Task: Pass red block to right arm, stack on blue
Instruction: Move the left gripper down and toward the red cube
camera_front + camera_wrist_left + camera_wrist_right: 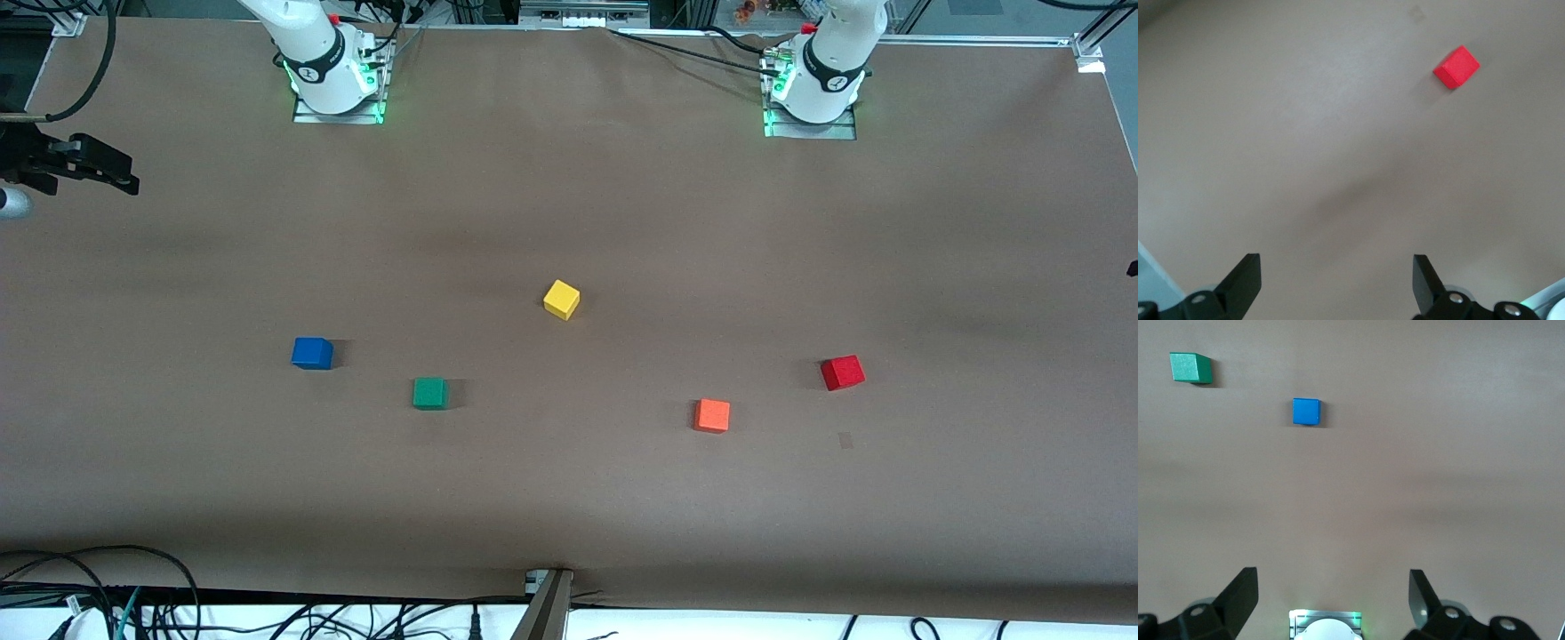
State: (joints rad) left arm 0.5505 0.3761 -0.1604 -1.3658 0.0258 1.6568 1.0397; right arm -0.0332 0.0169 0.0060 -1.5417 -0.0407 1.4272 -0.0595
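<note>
In the front view, five matte, sharp-edged cubes are sitting on the flat brown table [569, 178]. Taking the yellow cube [561, 300] as landmark: the red block [842, 372] is lying nearer the camera, toward the left arm's end; the orange cube [711, 415] likewise, nearer still. The blue cube [312, 353] and green cube [429, 393] are lying toward the right arm's end.

In the left wrist view, the left gripper [1337, 280] is hovering over bare table, fingers spread wide, holding nothing.

In the right wrist view, the right gripper [1333, 597] is hanging likewise, wide apart and empty.

left end effector [1335, 283] open, right end effector [1331, 597] open
</note>
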